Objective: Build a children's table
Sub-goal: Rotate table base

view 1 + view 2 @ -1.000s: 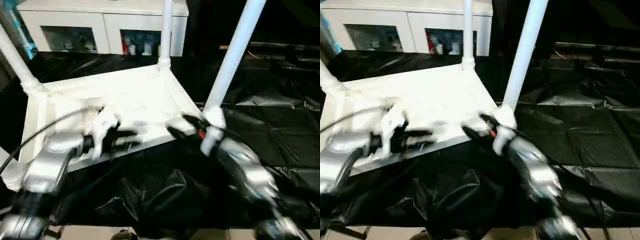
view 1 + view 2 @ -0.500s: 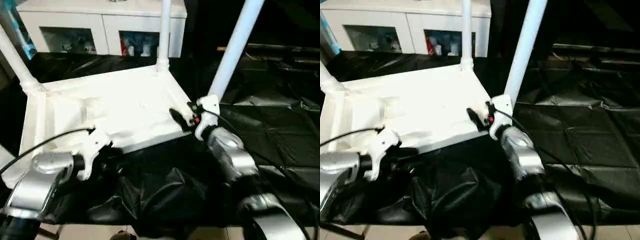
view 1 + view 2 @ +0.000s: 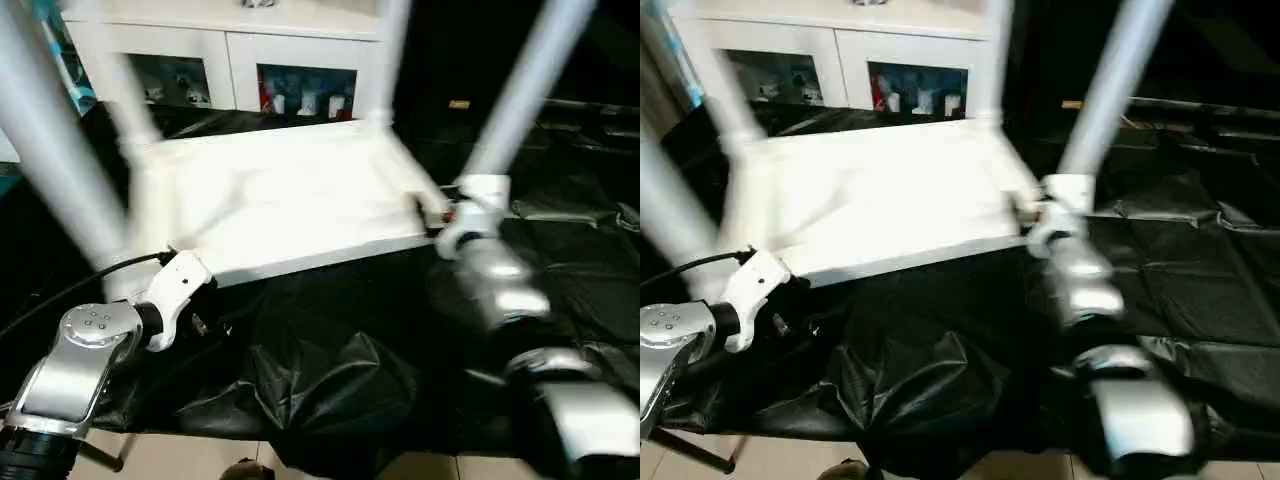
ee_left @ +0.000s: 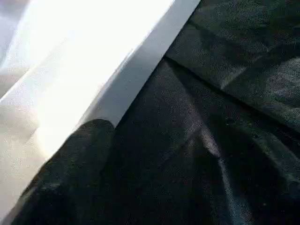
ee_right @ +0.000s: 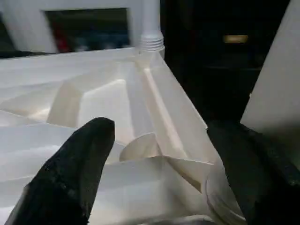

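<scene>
The children's table lies upside down on black sheeting, its ribbed white tabletop point(image 3: 290, 190) facing up. White legs stand in all four of its corner sockets. My left gripper point(image 3: 205, 320) hangs just off the tabletop's near edge point(image 4: 140, 70), open, with one black finger point(image 4: 70, 164) beside that edge and nothing held. My right gripper point(image 5: 164, 154) is open at the near right corner, its fingers point(image 5: 75, 168) spread either side of the corner ribs, next to the leg's socket point(image 5: 225, 197).
A white cabinet point(image 3: 230, 50) with glass doors stands behind the table. Crumpled black plastic sheeting point(image 3: 330, 370) covers the work surface and hangs over its front edge. A strip of pale floor point(image 3: 180, 460) shows below.
My left gripper has drawn back from over the tabletop to off its near edge, its jaws opening. The right gripper stays at the near right corner. The camera has shifted.
</scene>
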Robot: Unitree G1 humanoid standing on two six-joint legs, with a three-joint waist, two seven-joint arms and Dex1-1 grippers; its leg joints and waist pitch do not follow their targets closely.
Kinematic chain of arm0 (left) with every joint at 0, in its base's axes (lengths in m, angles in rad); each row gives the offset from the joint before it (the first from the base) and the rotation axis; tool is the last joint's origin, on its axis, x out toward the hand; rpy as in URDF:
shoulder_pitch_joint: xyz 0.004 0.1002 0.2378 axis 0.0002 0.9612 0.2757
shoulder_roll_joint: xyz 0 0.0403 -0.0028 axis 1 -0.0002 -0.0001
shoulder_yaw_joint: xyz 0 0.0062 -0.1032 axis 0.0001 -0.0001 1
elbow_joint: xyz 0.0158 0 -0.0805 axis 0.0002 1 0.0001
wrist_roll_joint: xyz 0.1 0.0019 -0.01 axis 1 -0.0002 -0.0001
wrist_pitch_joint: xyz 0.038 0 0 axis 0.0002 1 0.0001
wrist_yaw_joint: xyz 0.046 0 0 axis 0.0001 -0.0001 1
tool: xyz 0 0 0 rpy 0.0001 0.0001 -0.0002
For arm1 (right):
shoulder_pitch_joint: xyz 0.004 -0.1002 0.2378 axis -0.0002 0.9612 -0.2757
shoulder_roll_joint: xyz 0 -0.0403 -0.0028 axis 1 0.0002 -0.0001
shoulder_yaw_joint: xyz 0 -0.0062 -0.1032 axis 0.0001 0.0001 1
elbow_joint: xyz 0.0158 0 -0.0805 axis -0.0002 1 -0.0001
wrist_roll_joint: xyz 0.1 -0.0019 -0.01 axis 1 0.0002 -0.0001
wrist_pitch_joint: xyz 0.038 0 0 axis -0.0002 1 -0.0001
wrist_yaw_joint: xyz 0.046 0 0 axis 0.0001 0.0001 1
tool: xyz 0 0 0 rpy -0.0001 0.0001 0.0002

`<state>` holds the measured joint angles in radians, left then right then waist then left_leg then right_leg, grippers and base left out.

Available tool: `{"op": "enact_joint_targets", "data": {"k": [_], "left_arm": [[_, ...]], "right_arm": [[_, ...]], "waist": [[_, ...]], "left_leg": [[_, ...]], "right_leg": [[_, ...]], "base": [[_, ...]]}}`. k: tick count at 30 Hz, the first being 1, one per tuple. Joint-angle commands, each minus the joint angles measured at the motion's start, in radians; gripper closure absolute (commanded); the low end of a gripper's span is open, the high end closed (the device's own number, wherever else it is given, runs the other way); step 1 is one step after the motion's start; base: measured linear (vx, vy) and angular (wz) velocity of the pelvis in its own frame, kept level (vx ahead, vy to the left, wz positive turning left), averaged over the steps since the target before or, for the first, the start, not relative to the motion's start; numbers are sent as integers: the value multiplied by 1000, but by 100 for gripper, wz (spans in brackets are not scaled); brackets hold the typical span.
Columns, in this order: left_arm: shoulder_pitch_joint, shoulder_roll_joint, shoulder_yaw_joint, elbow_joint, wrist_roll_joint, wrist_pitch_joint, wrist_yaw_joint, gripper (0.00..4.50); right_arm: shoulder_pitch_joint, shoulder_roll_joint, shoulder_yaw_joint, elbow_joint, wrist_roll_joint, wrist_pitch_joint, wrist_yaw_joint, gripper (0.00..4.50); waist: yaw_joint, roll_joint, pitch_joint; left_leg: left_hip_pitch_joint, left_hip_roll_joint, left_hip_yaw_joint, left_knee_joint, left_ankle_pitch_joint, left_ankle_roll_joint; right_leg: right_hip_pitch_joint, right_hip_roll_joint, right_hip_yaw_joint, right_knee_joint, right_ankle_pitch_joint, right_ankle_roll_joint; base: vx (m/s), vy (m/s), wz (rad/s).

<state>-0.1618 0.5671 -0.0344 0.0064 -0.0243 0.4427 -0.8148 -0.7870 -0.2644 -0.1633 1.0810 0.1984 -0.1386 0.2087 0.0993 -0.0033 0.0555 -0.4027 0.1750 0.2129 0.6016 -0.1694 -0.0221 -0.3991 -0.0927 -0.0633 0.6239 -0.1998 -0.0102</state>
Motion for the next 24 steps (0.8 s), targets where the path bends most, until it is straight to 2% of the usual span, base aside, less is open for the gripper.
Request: {"op": "enact_joint_targets", "data": {"k": [1,4,6,7,9,12,14,16,17,19,20,22,23,24], "left_arm": [[33,16,52,-20,-15,-27,6,3],[77,29,87,-44,-50,-42,-15,3],[116,31,129,-84,-101,-38,-42,3],[134,35,149,-102,-125,-35,-54,3],[175,54,196,-125,-166,-38,-83,3],[189,66,240,-117,-182,-59,-74,3],[151,38,272,-87,-196,-87,-25,3],[87,-12,307,-48,-216,-111,44,3],[70,-24,313,-37,-214,-118,64,3],[42,-44,319,-17,-222,-130,91,3],[29,-53,320,-9,-228,-136,101,3],[7,-75,320,-2,-249,-133,105,3],[-10,-83,307,14,-242,-142,110,3],[-24,-88,294,30,-232,-150,114,3]], "right_arm": [[-30,-76,-55,34,-4,-35,-33,69],[-42,-103,-60,55,-3,-40,-26,69],[-44,-113,-59,62,-3,-45,-5,69],[-44,-115,-56,66,-6,-51,9,69],[-35,-115,-42,62,-12,-63,52,69],[-6,-98,-17,39,-21,-83,116,69],[34,-76,-2,2,-22,-96,151,69],[87,-48,2,-51,-7,-89,164,69],[103,-40,3,-68,-4,-84,161,69],[144,-22,3,-113,4,-82,154,69],[165,-13,2,-135,9,-83,150,69],[206,3,-5,-173,20,-84,151,69],[233,13,-6,-199,20,-79,151,69],[253,20,-6,-217,17,-77,148,69]], "waist": [[-9,2,-73],[-13,-5,-72],[-16,-6,-70],[-16,-6,-71],[-19,-7,-66],[-30,-6,-61],[-30,-6,-60],[-27,-2,-62],[-25,2,-63],[-23,-2,-65],[-22,0,-66],[-18,-2,-67],[-16,9,-68],[-19,3,-69]], "left_leg": [[39,52,-27,-71,-186,-5],[31,50,-27,-66,-175,20],[32,50,-26,-66,-188,28],[32,51,-26,-65,-188,28],[33,53,-26,-67,-220,28],[34,54,-29,-72,-270,20],[36,56,-30,-75,-287,10],[45,57,-29,-75,-307,-6],[43,57,-32,-78,-303,-10],[41,58,-34,-80,-294,-15],[41,57,-33,-79,-294,-16],[39,58,-33,-79,-273,-11],[41,56,-33,-78,-273,-14],[38,56,-34,-79,-272,-14]], "right_leg": [[31,-51,45,-61,-89,-189],[35,-52,43,-59,-81,-201],[33,-50,43,-64,-111,-200],[34,-53,44,-63,-112,-203],[29,-52,43,-68,-162,-202],[25,-48,44,-74,-219,-194],[24,-50,46,-77,-236,-188],[19,-49,48,-78,-229,-188],[23,-51,48,-77,-221,-189],[25,-50,46,-74,-201,-186],[25,-50,46,-73,-193,-186],[28,-52,48,-72,-172,-180],[26,-52,48,-71,-171,-177],[28,-51,47,-71,-162,-179]], "base": [[0,0,0],[0,0,0],[0,0,0],[0,0,0],[0,0,0],[0,0,0],[0,0,0],[0,0,0],[0,0,0],[0,0,0],[0,0,0],[0,0,0],[0,0,0],[0,0,0]]}}
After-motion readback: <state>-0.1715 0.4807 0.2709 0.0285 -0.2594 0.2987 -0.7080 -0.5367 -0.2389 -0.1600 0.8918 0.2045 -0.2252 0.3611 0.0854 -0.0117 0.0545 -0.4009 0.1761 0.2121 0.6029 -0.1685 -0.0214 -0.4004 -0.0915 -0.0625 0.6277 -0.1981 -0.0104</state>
